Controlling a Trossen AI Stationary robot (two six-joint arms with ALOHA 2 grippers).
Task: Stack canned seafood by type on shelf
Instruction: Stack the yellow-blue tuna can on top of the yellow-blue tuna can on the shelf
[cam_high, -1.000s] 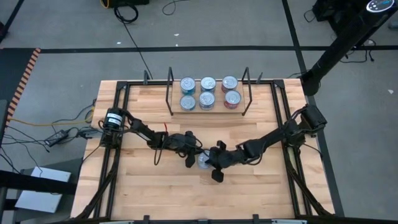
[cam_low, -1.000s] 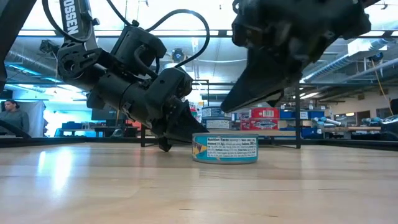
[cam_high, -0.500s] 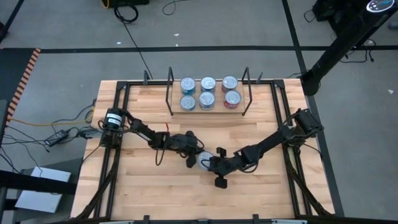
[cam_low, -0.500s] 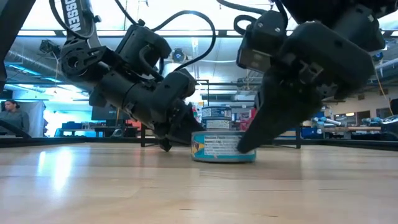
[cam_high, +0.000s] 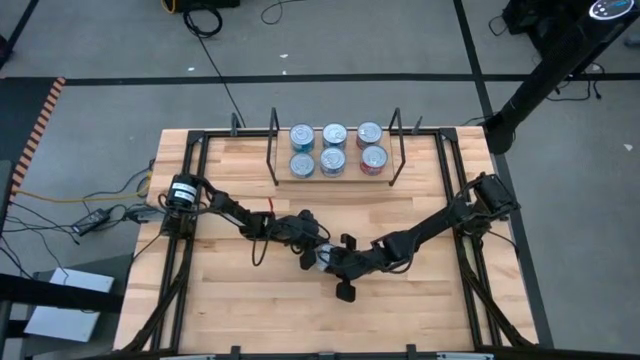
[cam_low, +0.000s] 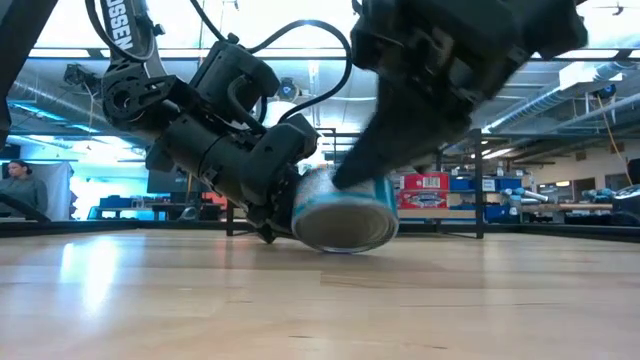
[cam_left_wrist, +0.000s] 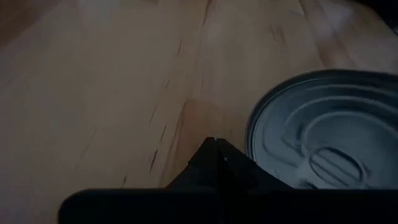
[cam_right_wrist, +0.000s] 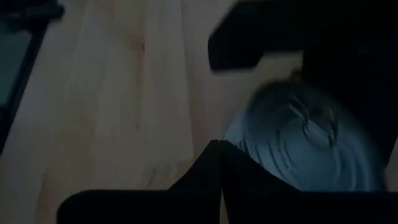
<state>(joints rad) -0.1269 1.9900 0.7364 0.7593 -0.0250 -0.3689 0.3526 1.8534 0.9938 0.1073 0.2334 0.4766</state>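
Observation:
One teal-labelled tin (cam_high: 322, 258) sits mid-table between my two grippers. In the low view this tin (cam_low: 345, 212) is tipped up on its lower rim, its silver underside showing. My left gripper (cam_high: 309, 256) is shut, just left of the tin. My right gripper (cam_high: 334, 262) is also shut and reaches in from the right, above the tin. Six more tin tops (cam_high: 335, 150) stand in two rows on the shelf (cam_high: 335, 182) between the black wire uprights (cam_high: 273, 150). My left gripper lies low over the table with its shut fingers (cam_left_wrist: 216, 155) beside the tin; the tilted tin seems to lean against it, but the touching spot is hidden. My right gripper comes slanting down from the right, its shut fingers (cam_low: 365, 165) against the tin's raised side (cam_low: 375, 195).
Bare wooden table (cam_high: 260, 300) lies on the near side and to both sides of the grippers. A black frame (cam_high: 190, 200) runs along the table's edges. Behind the table the low view shows a room with shelving and a person (cam_low: 20, 190) at the far left.
My right gripper has dropped and moved left toward my left gripper, meeting the tin. The tin, which stood flat on the table, is now tipped up on one rim, its near side lifted and its underside showing.

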